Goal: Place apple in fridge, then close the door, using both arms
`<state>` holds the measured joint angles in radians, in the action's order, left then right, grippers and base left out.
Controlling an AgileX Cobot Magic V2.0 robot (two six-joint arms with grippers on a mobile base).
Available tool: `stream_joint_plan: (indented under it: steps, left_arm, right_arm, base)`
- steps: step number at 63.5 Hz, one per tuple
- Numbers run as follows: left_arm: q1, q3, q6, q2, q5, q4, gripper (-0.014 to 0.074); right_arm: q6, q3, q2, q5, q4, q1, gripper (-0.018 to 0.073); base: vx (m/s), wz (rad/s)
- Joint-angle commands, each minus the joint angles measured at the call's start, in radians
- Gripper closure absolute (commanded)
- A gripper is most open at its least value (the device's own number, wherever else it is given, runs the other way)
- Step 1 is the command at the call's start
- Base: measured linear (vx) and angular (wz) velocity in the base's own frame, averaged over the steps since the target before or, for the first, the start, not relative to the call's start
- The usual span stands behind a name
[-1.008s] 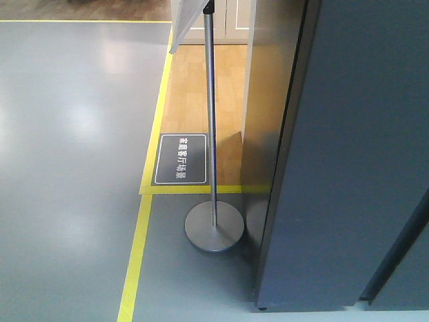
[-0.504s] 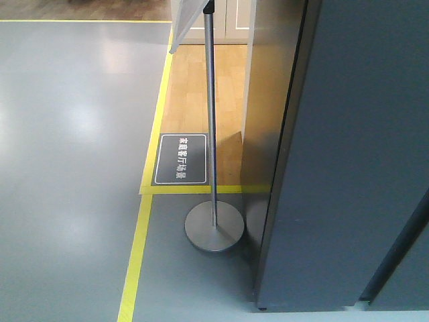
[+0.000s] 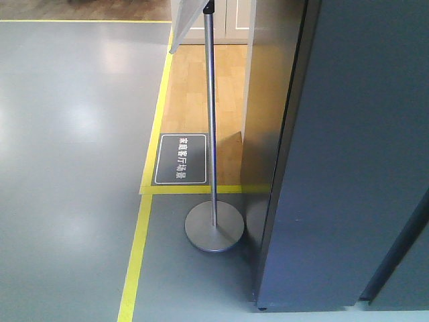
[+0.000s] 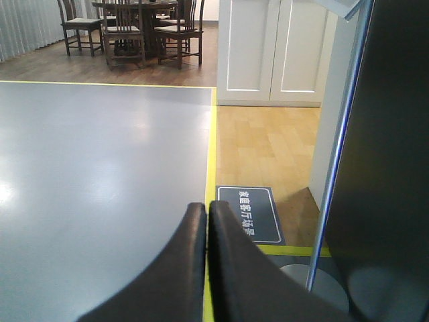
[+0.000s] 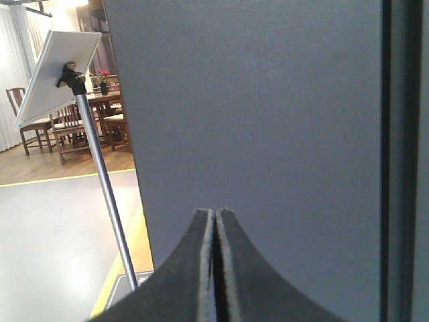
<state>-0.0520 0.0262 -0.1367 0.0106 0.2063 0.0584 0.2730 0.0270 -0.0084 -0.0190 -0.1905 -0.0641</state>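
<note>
We see nothing shifting across the last second, both our left claw [image 4: 206, 216] and right claw [image 5: 216, 220] pressed together empty (no apple visible) with only the right one facing the fridge [image 5: 268, 121].

Your left gripper [image 4: 206, 206] is closed, black fingers pressed flat together, nothing between them, pointing forward and level. Your right gripper [image 5: 215, 213] is the same: fingers together, empty. Neither arm shows in the front view.

left gripper [image 4: 206, 208] black, tapered, curved; right gripper [image 5: 216, 213] alike
</note>
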Motion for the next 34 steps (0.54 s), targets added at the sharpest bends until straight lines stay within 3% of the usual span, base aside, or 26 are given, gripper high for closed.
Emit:
stream_joint_plan:
  steps: [1,34]
  left_arm:
    - [0.002,0.026,-0.009,0.016,-0.072,-0.009,0.0604]
    - [0.002,0.026,-0.009,0.016,-0.072,-0.009,0.0604]
  right_arm:
    - [-0.002,0.015,-0.019,-0.078,-0.011,-0.005,0.0563]
    - [-0.002,0.015,-0.019,-0.078,-0.011,-0.005,0.0563]
  base:
    - [0.0,0.0]
    - [0.0,0.0]
